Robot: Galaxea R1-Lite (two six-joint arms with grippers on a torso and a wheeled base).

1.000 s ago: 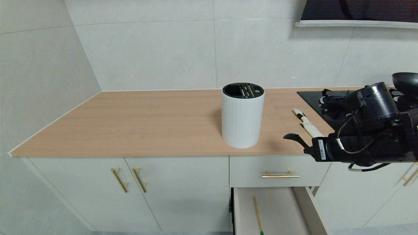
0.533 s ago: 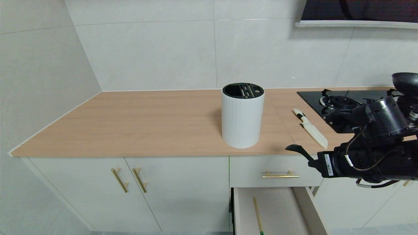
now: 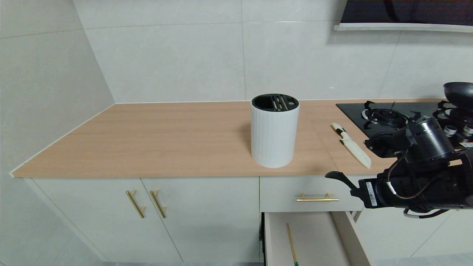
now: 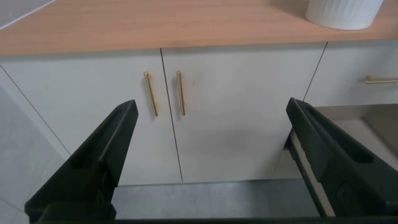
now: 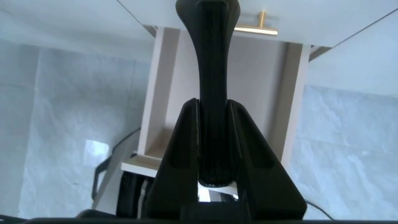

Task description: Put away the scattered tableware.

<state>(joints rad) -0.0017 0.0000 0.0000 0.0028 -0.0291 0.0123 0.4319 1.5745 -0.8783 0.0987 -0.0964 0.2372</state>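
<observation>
In the head view, a ribbed white cylindrical holder (image 3: 275, 136) with a black slotted top is seen upright on the wood-grain counter (image 3: 166, 136). A knife (image 3: 351, 145) with a cream blade lies flat between the holder and the black glass stove (image 3: 384, 111), apart from both. Below the counter edge a pale drawer (image 3: 345, 236) is pulled open, with a thin chopstick (image 3: 291, 242) laid lengthwise inside. The right gripper (image 3: 355, 187) is held above the drawer, closed on a glossy black utensil (image 3: 335, 175) with a curved, tapering shape.

In the left wrist view, the left gripper (image 4: 214, 165) is seen with its matte fingers spread wide and nothing between them, facing smooth white cabinet doors (image 4: 242, 118) with slim brass handles.

In the right wrist view, the black utensil (image 5: 208, 43) is clamped between wedge-shaped fingers (image 5: 180, 143) over the drawer (image 5: 258, 87) and a marbled floor (image 5: 62, 124).
</observation>
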